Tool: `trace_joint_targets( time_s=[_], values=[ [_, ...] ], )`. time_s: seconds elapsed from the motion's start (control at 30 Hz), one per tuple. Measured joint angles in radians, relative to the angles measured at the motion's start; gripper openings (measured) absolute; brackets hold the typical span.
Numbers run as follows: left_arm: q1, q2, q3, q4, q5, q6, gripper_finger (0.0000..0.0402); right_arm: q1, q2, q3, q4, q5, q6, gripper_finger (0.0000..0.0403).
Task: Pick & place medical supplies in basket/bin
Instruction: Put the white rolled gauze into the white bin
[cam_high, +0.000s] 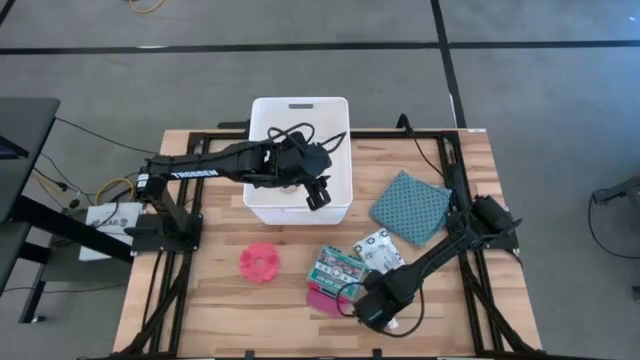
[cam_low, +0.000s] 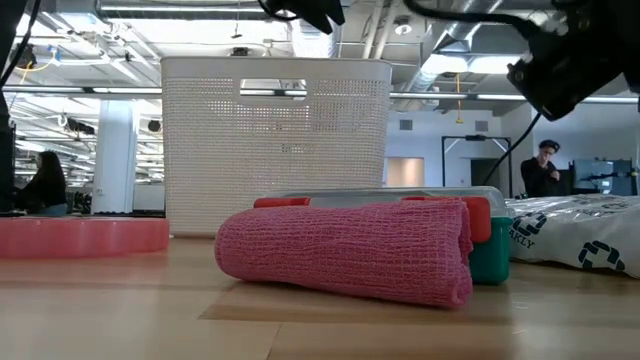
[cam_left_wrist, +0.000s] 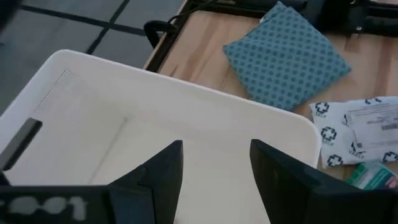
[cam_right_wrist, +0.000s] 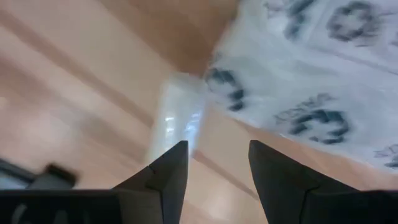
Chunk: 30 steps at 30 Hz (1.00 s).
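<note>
The white tub (cam_high: 300, 110) stands at the table's far middle. My left gripper (cam_high: 318, 192) hovers open over the tub's near right part; in the left wrist view its fingers (cam_left_wrist: 214, 146) frame only the tub's white inside (cam_left_wrist: 186, 93). The pink spiky disc (cam_high: 260, 262), teal-green packet (cam_high: 337, 266), white patterned pouch (cam_high: 380, 250) and magenta piece (cam_high: 322, 298) lie flat on the wood. My right gripper (cam_high: 372, 312) is low near the near edge, open, pointing at a small pale tube (cam_right_wrist: 177, 121) that lies beside the pouch (cam_right_wrist: 311, 74).
A teal dotted cloth (cam_high: 411, 207) lies on the table right of the tub. In the low view the magenta piece (cam_low: 345, 250) lies in front of the packet (cam_low: 490, 255), with the disc (cam_low: 80, 235) to the left. There is bare wood at the near left.
</note>
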Motion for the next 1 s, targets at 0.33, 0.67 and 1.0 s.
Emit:
trace_joint_targets(
  time_s=[0.33, 0.67, 1.0],
  values=[
    [-0.027, 0.0, 0.0, -0.003, -0.012, 0.034, 0.0176, 0.037, -0.007, 0.002, 0.099, -0.008, 0.049, 0.0164],
    [-0.027, 0.0, 0.0, -0.002, -0.012, 0.034, 0.0176, 0.046, 0.099, 0.006, 0.113, 0.023, 0.037, 0.0164],
    [-0.027, -0.002, 0.053, -0.128, -0.016, 0.036, 0.0176, 0.028, 0.084, 0.023, 0.122, 0.046, -0.119, 0.0056]
  ],
)
